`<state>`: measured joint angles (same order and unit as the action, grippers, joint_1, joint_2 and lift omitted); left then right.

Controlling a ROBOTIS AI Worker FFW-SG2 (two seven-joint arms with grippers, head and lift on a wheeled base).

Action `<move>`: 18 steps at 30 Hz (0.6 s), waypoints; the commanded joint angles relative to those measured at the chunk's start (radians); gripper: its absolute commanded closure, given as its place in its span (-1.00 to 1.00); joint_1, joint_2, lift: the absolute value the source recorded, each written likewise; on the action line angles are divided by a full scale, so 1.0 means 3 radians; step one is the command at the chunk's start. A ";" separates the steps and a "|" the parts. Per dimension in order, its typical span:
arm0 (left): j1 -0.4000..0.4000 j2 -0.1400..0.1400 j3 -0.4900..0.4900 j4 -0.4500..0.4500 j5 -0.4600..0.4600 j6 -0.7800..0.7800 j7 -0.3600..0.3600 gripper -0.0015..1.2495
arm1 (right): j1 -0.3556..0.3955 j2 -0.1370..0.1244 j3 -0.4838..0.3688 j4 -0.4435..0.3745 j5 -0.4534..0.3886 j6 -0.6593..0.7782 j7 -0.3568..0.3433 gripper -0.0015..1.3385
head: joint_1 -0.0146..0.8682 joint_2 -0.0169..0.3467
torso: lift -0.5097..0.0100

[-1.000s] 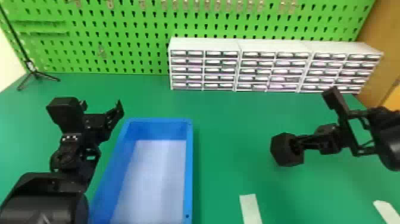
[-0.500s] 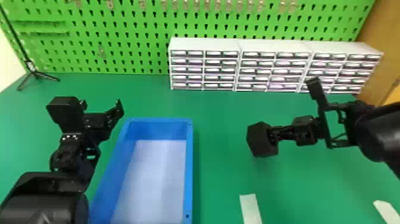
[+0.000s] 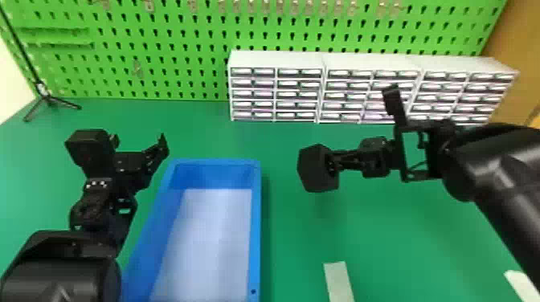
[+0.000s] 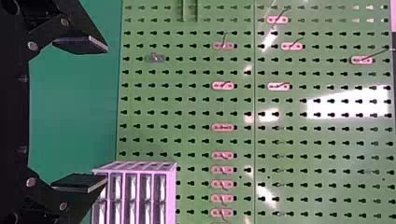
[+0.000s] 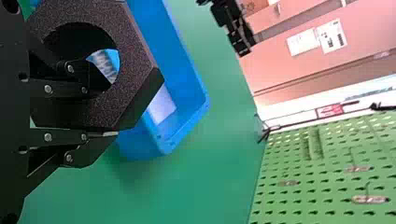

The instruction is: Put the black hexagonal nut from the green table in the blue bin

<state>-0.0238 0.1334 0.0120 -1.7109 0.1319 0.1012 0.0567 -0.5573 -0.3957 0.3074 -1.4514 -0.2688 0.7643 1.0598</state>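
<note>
In the head view, taking the clock from the middle of the blue bin (image 3: 255, 225), the black hexagonal nut (image 3: 315, 170) is at two o'clock, outside the bin and held up off the green bench (image 3: 293, 249). The right tool (image 3: 336, 161) is clamped on it, its arm reaching in from three o'clock. The left tool (image 3: 138, 140) is at eleven o'clock, beside the bin's far corner, its fingers apart. A white drawer unit (image 3: 277, 60) stands between one and two o'clock at the foot of the green pegboard (image 3: 181, 64), and a small black tripod (image 3: 48, 99) between ten and eleven. A pale strip (image 3: 339, 281) lies on the bench at four o'clock.

In the left wrist view, the left tool's (image 4: 107, 114) two fingers stand wide apart with nothing between them, facing the pegboard and part of the drawer unit.

In the right wrist view, the right tool (image 5: 112, 109) pinches the nut by its wall, one finger inside the round hole, the other against the outside. Part of the bin shows through the hole.
</note>
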 commanded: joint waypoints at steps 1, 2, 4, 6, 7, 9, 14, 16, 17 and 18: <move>-0.0002 0.0000 -0.0004 0.0002 0.0000 0.0000 0.0000 -0.54 | -0.0034 0.0127 0.0013 0.0001 0.0052 -0.0022 0.0000 0.53 | 0.58 -0.76 | 0.59; -0.0002 0.0000 -0.0004 0.0002 0.0005 0.0000 0.0000 -0.54 | -0.0039 0.0153 0.0023 0.0006 0.0063 -0.0032 0.0000 0.53 | 0.58 -0.76 | 0.59; -0.0002 0.0000 -0.0004 0.0002 0.0005 0.0000 0.0000 -0.54 | -0.0055 0.0179 0.0044 0.0001 0.0078 -0.0047 0.0000 0.53 | 0.58 -0.76 | 0.59; -0.0002 0.0000 -0.0004 0.0007 0.0005 0.0000 0.0000 -0.54 | -0.0075 0.0220 0.0075 0.0001 0.0093 -0.0073 -0.0005 0.53 | 0.58 -0.76 | 0.59; -0.0002 0.0000 -0.0004 0.0007 0.0005 0.0000 0.0000 -0.54 | -0.0085 0.0235 0.0095 0.0006 0.0093 -0.0088 -0.0010 0.53 | 0.58 -0.76 | 0.59; -0.0002 0.0000 -0.0009 0.0007 0.0005 0.0000 0.0000 -0.54 | -0.0116 0.0271 0.0156 0.0001 0.0098 -0.0114 -0.0030 0.53 | 0.58 -0.76 | 0.59; -0.0013 0.0000 -0.0009 0.0007 0.0010 0.0000 0.0000 -0.54 | -0.0157 0.0429 0.0243 0.0006 0.0175 -0.0170 -0.0066 0.53 | 0.58 -0.76 | 0.59; -0.0013 0.0000 -0.0015 0.0007 0.0010 0.0000 0.0000 -0.54 | -0.0162 0.0521 0.0243 0.0006 0.0272 -0.0185 -0.0066 0.53 | 0.58 -0.76 | 0.59; -0.0013 0.0000 -0.0009 0.0007 0.0015 0.0000 0.0000 -0.54 | -0.0157 0.0583 0.0238 0.0006 0.0328 -0.0191 -0.0066 0.53 | 0.58 -0.76 | 0.59; -0.0013 0.0000 -0.0009 0.0007 0.0015 0.0000 0.0000 -0.54 | -0.0152 0.0623 0.0238 0.0006 0.0369 -0.0201 -0.0066 0.53 | 0.58 -0.76 | 0.59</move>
<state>-0.0275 0.1334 0.0087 -1.7089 0.1351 0.1012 0.0567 -0.6035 -0.2593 0.3775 -1.4498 -0.2054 0.7134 1.0398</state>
